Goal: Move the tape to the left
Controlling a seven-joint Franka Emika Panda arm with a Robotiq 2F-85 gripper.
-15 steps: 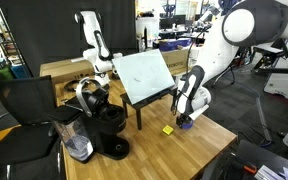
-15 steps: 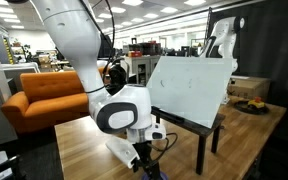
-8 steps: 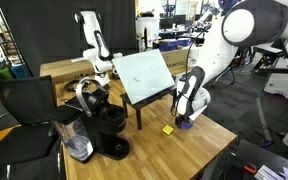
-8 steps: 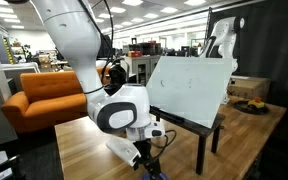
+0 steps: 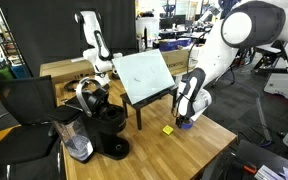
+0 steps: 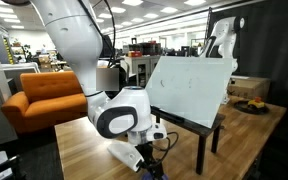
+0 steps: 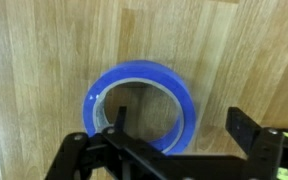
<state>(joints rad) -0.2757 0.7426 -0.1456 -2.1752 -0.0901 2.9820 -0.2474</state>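
Since the frame a second earlier, the arm's wrist housing (image 6: 117,117) has hardly moved in an exterior view; the table contents show no displacement. In the wrist view, reading left to right: the wooden table (image 7: 44,50) is bare at 9 o'clock. The tape (image 7: 141,105), a blue ring lying flat with its hollow centre facing up, sits just left of centre. The gripper (image 7: 182,132) enters from the 6 o'clock edge with its jaws apart. One finger (image 7: 117,122) stands inside the hollow of the ring, near its 9 o'clock inner wall. The other finger (image 7: 249,132) stands outside the ring at about 4 o'clock, clear of the roll. The jaws thus straddle the right-hand wall of the ring without clamping it. Whether the inner finger touches the roll cannot be determined. In an exterior view, left to right, a black coffee machine (image 5: 104,125) stands at the near left of the table. A tilted white board (image 5: 144,75) on a dark stand occupies the middle. A small yellow block (image 5: 167,130) lies just beside the gripper, at its 9 o'clock. The gripper itself is down at the table surface near the right-hand edge, and the tape beneath it is visible there as a small patch of blue.
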